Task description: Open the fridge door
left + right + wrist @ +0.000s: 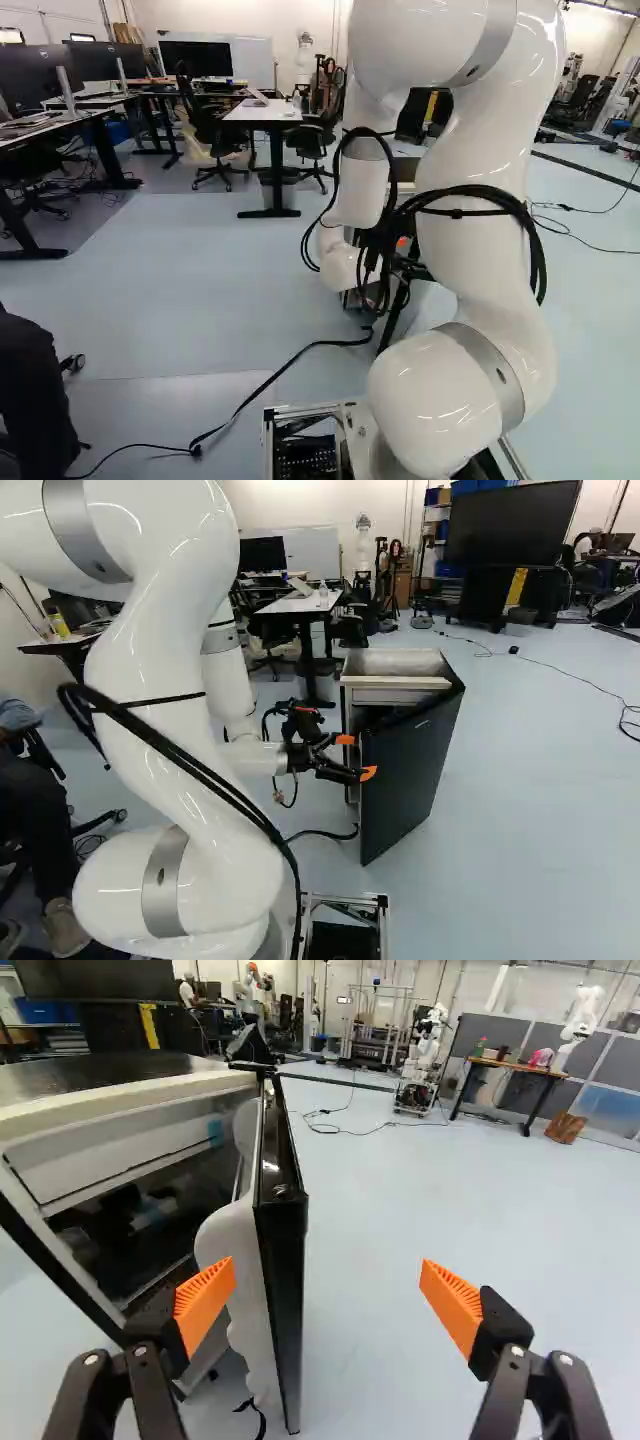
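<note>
Currently reaching with the white arm (160, 710) toward the fridge (395, 663), near the centre of the right base view and mostly hidden behind the arm in the left base view. Find the dark fridge door (412, 780) partly open, swung out from the fridge's front. Have the gripper (357, 756) at the door's free edge, spread wide and gripping nothing. In the wrist view, see that edge between the two fingers, with one orange pad (205, 1305) on the fridge's side, close by the white door liner (248, 1295), and the other well apart from the door's outer face. Cannot tell about contact at the nearer pad. Can make out a white inner panel (120, 1160) within the fridge. Beyond the fridge, see a white-topped desk (300, 604) and, farther right, a large dark screen (512, 520). Also see a thin cable (570, 685) on the floor, right of the fridge.
</note>
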{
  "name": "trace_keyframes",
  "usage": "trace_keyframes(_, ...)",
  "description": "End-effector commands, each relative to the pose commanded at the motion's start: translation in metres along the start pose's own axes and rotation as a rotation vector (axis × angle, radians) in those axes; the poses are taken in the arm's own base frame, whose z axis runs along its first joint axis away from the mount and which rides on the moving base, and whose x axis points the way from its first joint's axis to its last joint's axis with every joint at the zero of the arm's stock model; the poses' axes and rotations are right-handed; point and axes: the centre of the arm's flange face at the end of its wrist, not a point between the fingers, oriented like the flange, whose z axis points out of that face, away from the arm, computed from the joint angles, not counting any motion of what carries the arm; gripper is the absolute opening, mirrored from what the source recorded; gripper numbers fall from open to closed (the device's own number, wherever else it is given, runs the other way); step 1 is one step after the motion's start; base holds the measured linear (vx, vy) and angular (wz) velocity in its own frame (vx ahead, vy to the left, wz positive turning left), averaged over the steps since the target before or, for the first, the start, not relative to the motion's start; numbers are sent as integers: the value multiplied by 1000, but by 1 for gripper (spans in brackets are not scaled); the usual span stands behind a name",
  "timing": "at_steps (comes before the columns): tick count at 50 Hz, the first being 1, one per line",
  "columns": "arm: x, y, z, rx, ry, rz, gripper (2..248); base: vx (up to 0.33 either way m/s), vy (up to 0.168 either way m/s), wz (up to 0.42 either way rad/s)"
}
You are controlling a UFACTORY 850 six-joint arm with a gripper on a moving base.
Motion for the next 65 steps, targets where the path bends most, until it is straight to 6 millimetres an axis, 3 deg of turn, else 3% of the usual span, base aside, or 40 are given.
trace_keyframes(21,0,7,-1,-106,1,32,247,0,0,0)
trace_keyframes(41,-9,12,-30,-21,5,-18,247,0,0,0)
trace_keyframes(52,-11,0,-39,4,9,-13,247,0,0,0)
trace_keyframes(65,-7,-23,-34,-37,11,40,247,0,0,0)
